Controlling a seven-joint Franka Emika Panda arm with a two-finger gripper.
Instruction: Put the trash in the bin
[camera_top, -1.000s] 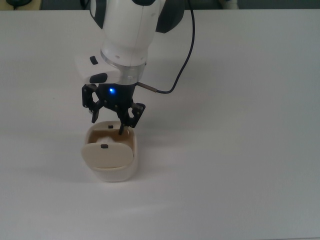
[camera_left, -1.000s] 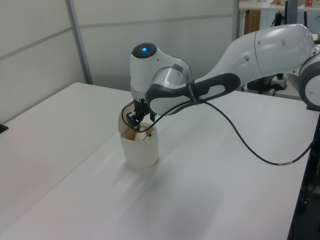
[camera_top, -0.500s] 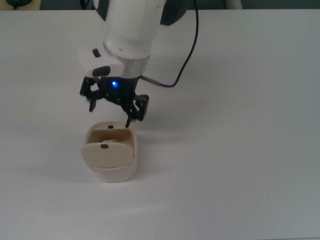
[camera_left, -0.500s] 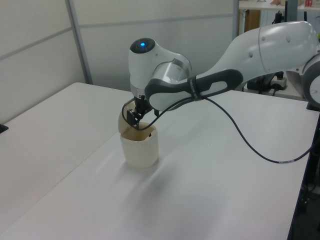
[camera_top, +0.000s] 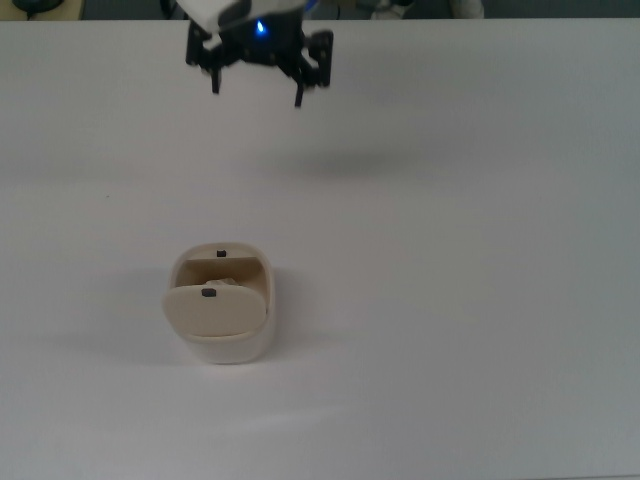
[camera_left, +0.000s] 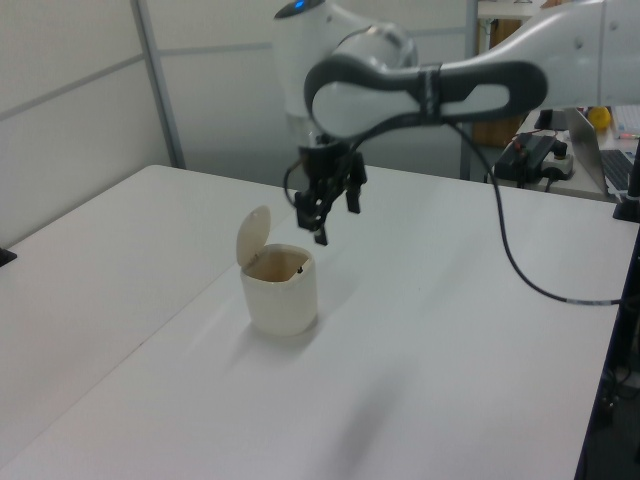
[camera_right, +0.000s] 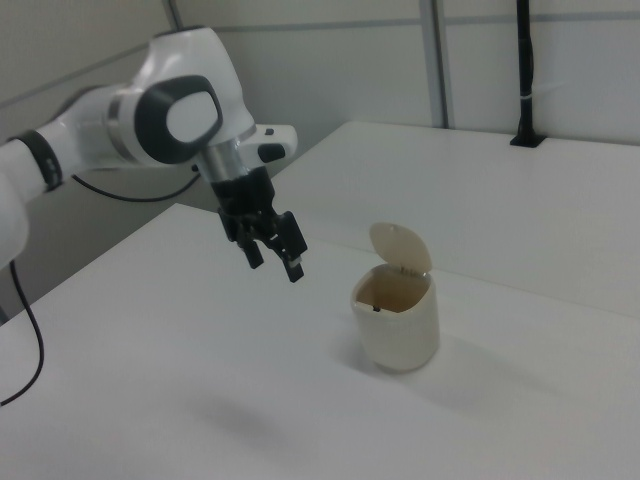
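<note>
The bin (camera_top: 222, 335) is a cream-beige container standing on the white table, its flap lid (camera_top: 213, 310) tipped open. In the top view a small pale wad, the trash (camera_top: 227, 284), shows inside the opening; the left and right views do not show it. The bin (camera_left: 280, 297) and its raised lid (camera_left: 252, 235) appear in the left view, and the bin (camera_right: 397, 322) also in the right view. My gripper (camera_top: 257, 90) hangs open and empty, well above and apart from the bin, at the top view's upper edge. It is also seen as gripper (camera_left: 335, 214) and gripper (camera_right: 272, 262).
The white table (camera_top: 460, 300) spreads wide around the bin. A black cable (camera_left: 510, 250) trails from the arm. Grey wall panels (camera_left: 90, 90) stand behind the table, and a black post (camera_right: 524, 70) rises at the far edge in the right view.
My gripper has lifted out of the bin's opening and pulled far away toward the top view's top, open and empty. The bin has not moved.
</note>
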